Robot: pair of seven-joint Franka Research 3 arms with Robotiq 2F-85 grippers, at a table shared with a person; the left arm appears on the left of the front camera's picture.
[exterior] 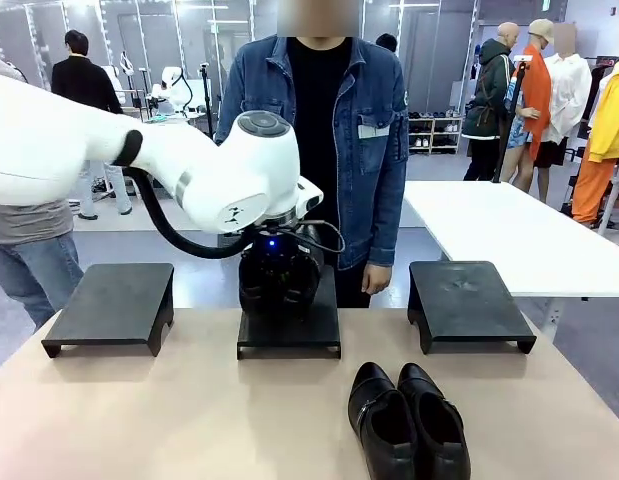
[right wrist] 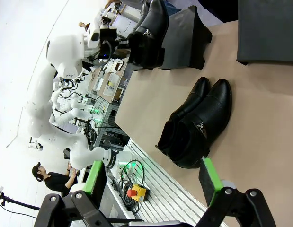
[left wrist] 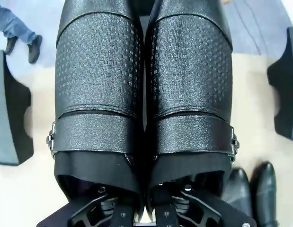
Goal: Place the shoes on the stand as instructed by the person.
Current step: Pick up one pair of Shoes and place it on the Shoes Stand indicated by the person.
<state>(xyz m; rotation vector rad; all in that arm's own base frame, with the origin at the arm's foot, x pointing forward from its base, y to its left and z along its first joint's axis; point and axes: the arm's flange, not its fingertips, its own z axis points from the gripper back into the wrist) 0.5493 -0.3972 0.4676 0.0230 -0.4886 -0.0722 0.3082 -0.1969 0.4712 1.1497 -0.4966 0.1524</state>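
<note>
The surface stretches beneath both my pincers, and the person stands beyond my left pincer. The middle stand sits directly under it. That pincer is clamped on one pair of shoes at their openings; the second pair lies ahead of my wide-open, empty right pincer

white table: right of left gripper, farther off | red button: seen between right gripper fingers, beyond them
</note>
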